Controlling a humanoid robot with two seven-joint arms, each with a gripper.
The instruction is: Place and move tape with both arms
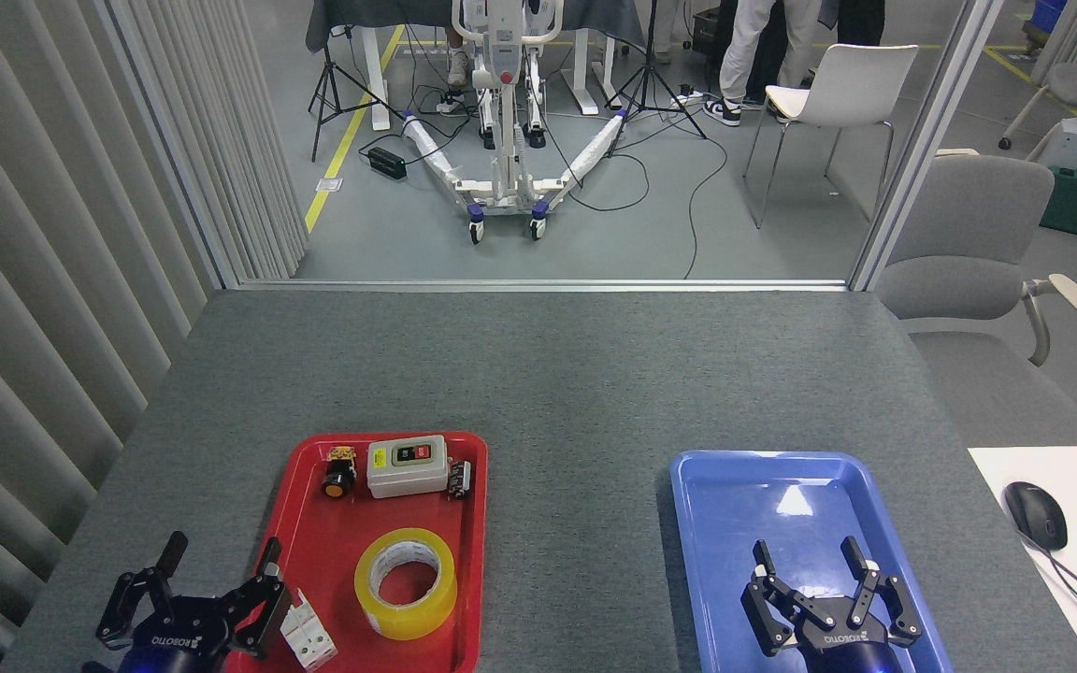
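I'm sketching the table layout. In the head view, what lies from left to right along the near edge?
Left gripper → white block → tape → blue tray → right gripper → mouse.

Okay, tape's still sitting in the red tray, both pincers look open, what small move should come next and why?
Probably shift the left pincer rightward over the tape. The roll lies flat in the red tray, ungripped; that pincer is open at the tray's left edge, nearer than the right pincer, which is open over the blue tray.
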